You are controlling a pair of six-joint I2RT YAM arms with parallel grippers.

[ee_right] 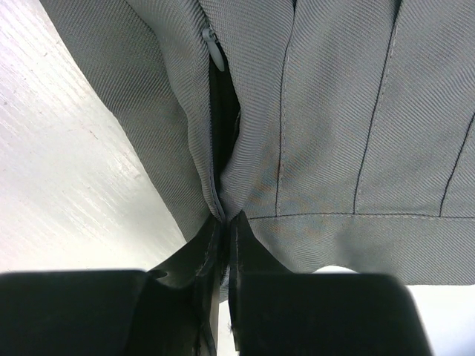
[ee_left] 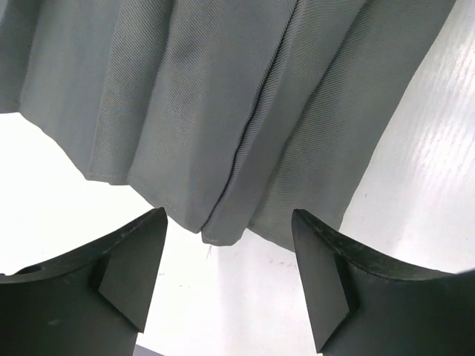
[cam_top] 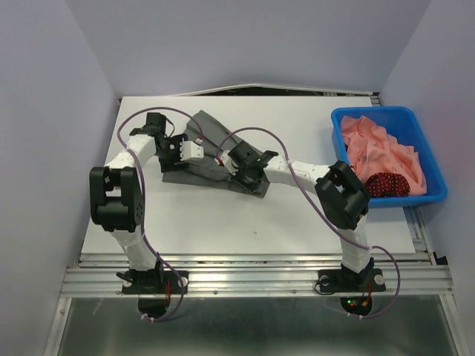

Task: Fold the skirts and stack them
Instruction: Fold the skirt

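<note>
Count first: two skirts, two arms, one bin. One soft, plain dark grey skirt (cam_top: pixel 210 132) lies on the white table (cam_top: pixel 223 222), toward the far side and roughly in the middle, between the two arms. One dark red skirt (cam_top: pixel 387 184) with tiny white polka dots is bunched up in the near end of the blue plastic bin (cam_top: pixel 371 113) at the right edge of the table, right up against a heap of salmon-pink cloth (cam_top: pixel 378 148). No idea how many pieces that pink heap is.

The dark grey skirt isn't flat. It's rumpled and partly doubled over, with long folds running down to the hem. Up close the weave is a fine diagonal twill, there are dark stitched seams between the panels, and a grey zipper (ee_right: pixel 214 48) sits at an opening in the cloth.

The left gripper (ee_left: pixel 226 278) has its jaws spread wide with nothing in them, just bare table between the fingers, and the hem of the skirt lies just ahead of the tips. The right gripper (ee_right: pixel 225 233) is pinched tight on the dark grey skirt, with a fold of cloth caught between the fingertips just below the zipper opening.
</note>
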